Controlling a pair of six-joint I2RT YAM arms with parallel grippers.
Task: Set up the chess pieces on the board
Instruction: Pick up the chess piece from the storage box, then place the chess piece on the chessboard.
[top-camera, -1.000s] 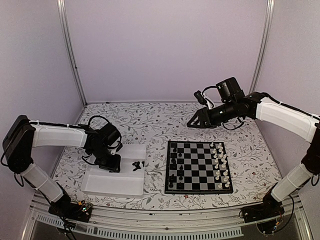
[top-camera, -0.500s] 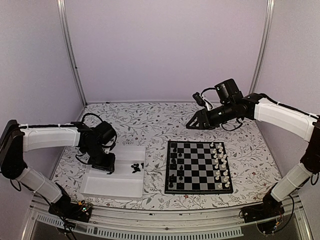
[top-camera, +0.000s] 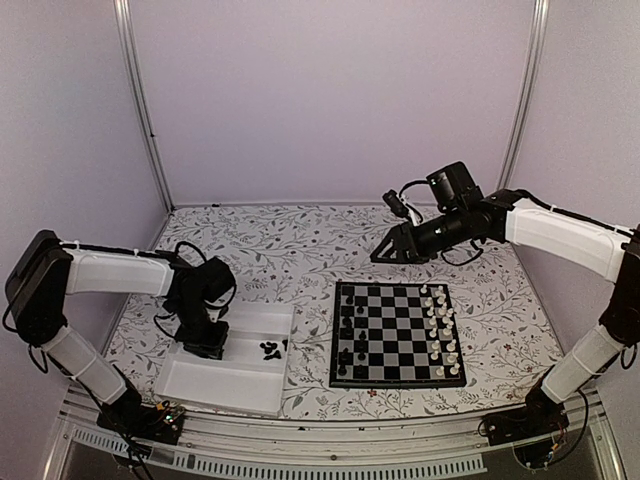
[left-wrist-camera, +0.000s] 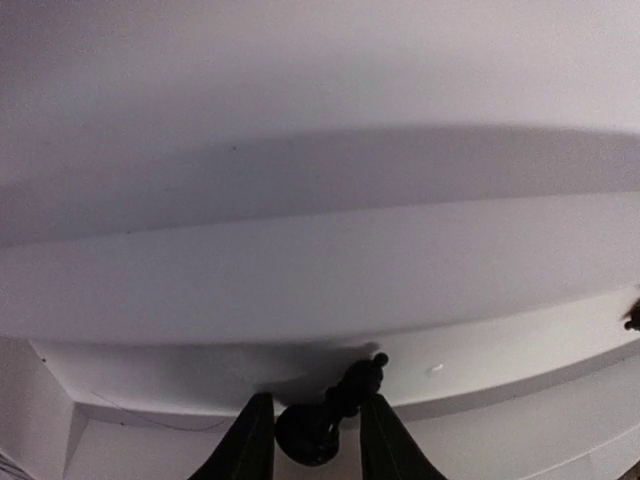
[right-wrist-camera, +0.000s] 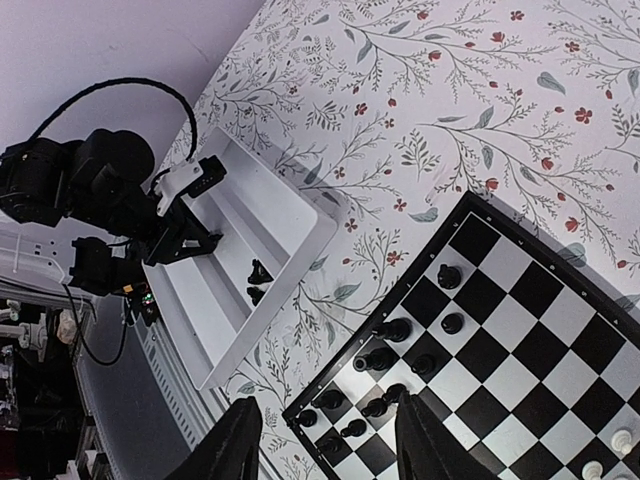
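Orientation is the thing here: a black chess piece (left-wrist-camera: 322, 425) lies tipped over right between the left gripper (left-wrist-camera: 315, 400) fingers at the bottom centre of the wrist view. Its base faces the camera and its head points up-right, so its long axis runs along the fingers, not across them. The fingers straddle it, but I can't tell if they're actually pinching. That's all down in the white tray (top-camera: 230, 385), lower left of the overhead, with the board (top-camera: 395, 330) off to the right. The right gripper (right-wrist-camera: 325, 405) hangs spread and empty, nowhere near the tray.
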